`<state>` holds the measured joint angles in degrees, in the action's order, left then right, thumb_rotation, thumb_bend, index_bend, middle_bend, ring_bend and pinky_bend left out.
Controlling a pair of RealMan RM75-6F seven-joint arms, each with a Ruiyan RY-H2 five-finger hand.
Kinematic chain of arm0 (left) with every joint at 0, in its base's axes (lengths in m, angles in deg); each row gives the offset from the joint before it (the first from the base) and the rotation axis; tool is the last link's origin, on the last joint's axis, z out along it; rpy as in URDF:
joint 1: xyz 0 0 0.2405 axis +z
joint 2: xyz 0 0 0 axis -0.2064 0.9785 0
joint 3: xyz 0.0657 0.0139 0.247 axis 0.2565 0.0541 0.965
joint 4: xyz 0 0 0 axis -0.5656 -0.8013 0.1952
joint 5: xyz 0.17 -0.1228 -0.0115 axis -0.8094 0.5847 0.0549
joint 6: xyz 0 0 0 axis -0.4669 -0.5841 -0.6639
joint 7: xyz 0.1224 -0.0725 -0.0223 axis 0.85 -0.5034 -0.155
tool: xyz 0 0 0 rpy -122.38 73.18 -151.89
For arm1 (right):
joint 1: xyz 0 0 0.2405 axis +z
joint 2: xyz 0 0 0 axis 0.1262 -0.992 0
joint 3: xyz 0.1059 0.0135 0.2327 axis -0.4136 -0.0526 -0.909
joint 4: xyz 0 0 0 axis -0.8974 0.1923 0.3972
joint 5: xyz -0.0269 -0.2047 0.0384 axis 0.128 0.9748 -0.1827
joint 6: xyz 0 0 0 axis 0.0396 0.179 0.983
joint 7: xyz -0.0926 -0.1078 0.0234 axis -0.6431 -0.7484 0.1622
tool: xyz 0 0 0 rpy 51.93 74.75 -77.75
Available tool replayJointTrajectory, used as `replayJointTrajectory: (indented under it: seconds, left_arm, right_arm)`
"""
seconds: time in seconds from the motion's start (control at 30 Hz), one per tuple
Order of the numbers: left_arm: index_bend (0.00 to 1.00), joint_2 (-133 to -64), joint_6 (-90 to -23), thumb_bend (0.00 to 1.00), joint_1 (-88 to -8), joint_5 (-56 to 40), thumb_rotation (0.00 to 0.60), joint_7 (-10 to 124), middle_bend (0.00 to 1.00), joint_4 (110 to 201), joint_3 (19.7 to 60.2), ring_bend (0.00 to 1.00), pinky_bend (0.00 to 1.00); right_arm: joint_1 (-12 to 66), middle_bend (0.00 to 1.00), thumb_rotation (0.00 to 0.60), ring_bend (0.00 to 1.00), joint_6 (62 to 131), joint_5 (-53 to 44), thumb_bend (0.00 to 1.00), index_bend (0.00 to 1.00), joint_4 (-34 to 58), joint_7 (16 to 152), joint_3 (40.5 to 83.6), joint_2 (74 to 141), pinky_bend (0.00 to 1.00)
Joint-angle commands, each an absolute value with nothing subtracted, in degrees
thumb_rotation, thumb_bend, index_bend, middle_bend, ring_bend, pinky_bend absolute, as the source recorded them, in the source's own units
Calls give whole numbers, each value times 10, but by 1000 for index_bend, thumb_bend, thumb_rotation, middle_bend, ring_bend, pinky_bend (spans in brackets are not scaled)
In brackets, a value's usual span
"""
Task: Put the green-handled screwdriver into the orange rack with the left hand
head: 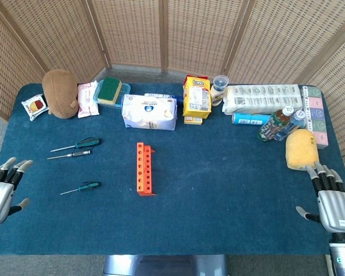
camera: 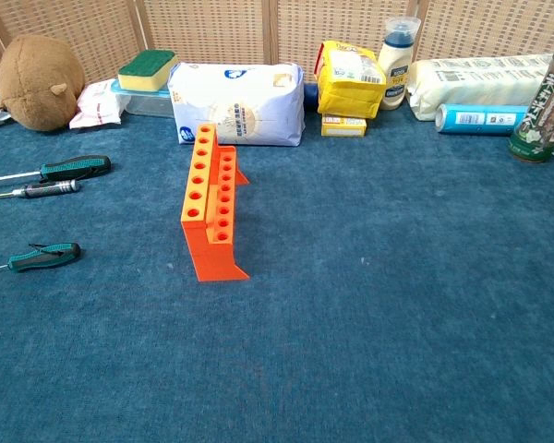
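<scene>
Two green-and-black-handled screwdrivers lie left of the orange rack [head: 144,168] [camera: 210,214]. The larger one [head: 80,144] [camera: 69,168] is farther back and the smaller one [head: 83,187] [camera: 42,257] is nearer the front. A thin screwdriver with a black and silver handle [head: 72,154] [camera: 37,188] lies between them. The rack stands upright mid-table with its holes empty. My left hand [head: 3,190] hovers over the table's left front edge, fingers apart, holding nothing. My right hand [head: 333,198] is at the right front edge, also empty. Neither hand shows in the chest view.
Along the back stand a brown plush [head: 60,93], a sponge on a container [head: 110,91], a white tissue pack [head: 149,111], yellow boxes [head: 196,99] and a paper roll pack [head: 263,99]. A bottle [head: 275,124] and a yellow sponge [head: 301,148] lie ahead of my right hand.
</scene>
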<state>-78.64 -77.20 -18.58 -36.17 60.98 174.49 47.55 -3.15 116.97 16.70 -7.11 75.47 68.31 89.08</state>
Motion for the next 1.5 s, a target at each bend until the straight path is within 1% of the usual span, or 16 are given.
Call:
replayJointTrajectory:
  seconds: [0.03, 0.17, 0.2, 0.27, 0.3, 0.33, 0.37, 0.4, 0.43, 0.47, 0.53, 0.63, 0.8, 0.93, 1.2, 1.5]
  left_arm:
    - [0, -782, -767, 50, -186, -354, 600, 615, 0, 1751, 474, 20, 154]
    - [0, -780, -765, 50, -186, -353, 600, 614, 0, 1754, 474, 20, 153]
    - [0, -779, -765, 51, -186, -353, 600, 613, 25, 1754, 474, 49, 155]
    - [0, -779, -765, 54, -186, -350, 600, 611, 187, 1757, 473, 213, 213]
    - [0, -779, -765, 55, -186, -350, 600, 611, 350, 1757, 472, 375, 312]
    - [0, -779, -763, 55, -187, -349, 600, 611, 510, 1758, 472, 535, 462]
    - [0, -782, -763, 55, -188, -347, 600, 608, 602, 1757, 469, 628, 571]
    - [0, -787, -761, 55, -191, -346, 600, 604, 714, 1752, 467, 738, 713]
    - [7, -792, -760, 56, -193, -346, 600, 602, 803, 1747, 465, 824, 822]
    - [19, -800, -755, 56, -196, -344, 600, 605, 850, 1738, 464, 867, 870]
    - [97, -812, -746, 55, -201, -338, 600, 615, 945, 1729, 462, 951, 950]
    - [201, -836, -720, 60, -211, -321, 600, 642, 995, 1724, 460, 995, 986]
    - [262, -870, -672, 166, -231, -268, 600, 693, 1000, 1735, 447, 1000, 991]
    - [358, -895, -617, 212, -256, -200, 600, 733, 1000, 1760, 429, 1000, 991]
    - [369, -966, -596, 240, -282, -87, 600, 818, 1000, 1788, 408, 1000, 991]
    - [369, -1000, -604, 244, -299, -34, 600, 856, 1000, 1805, 402, 1000, 991]
  right_arm:
    - [-31, 0, 562, 0, 1169, 167, 2, 0, -71, 752, 683, 892, 0]
    - [-32, 0, 560, 0, 1169, 167, 3, 0, -71, 746, 685, 894, 0]
    - [-32, 0, 560, 0, 1169, 168, 3, 0, -71, 745, 686, 894, 0]
    - [-33, 0, 562, 0, 1170, 169, 3, 0, -72, 743, 687, 895, 0]
    - [-33, 0, 563, 0, 1171, 170, 3, 0, -72, 743, 687, 895, 0]
    - [-33, 0, 564, 0, 1172, 171, 3, 0, -73, 742, 687, 895, 0]
    - [-33, 0, 564, 0, 1173, 172, 3, 0, -73, 742, 686, 895, 0]
    - [-33, 0, 563, 0, 1173, 171, 2, 0, -74, 742, 685, 894, 0]
    - [-33, 0, 564, 0, 1173, 170, 3, 0, -74, 743, 685, 894, 0]
    - [-33, 0, 563, 0, 1172, 168, 3, 0, -74, 745, 685, 894, 0]
    - [-34, 0, 561, 0, 1170, 165, 3, 0, -75, 748, 686, 892, 0]
    - [-36, 0, 559, 0, 1175, 168, 3, 0, -78, 757, 684, 888, 0]
    - [-38, 0, 562, 0, 1179, 175, 3, 0, -81, 773, 687, 881, 0]
    - [-39, 0, 563, 0, 1180, 177, 3, 0, -83, 789, 686, 873, 0]
    - [-40, 0, 563, 0, 1175, 176, 4, 0, -86, 823, 686, 859, 0]
    - [-40, 0, 562, 0, 1169, 175, 4, 0, -84, 846, 687, 849, 0]
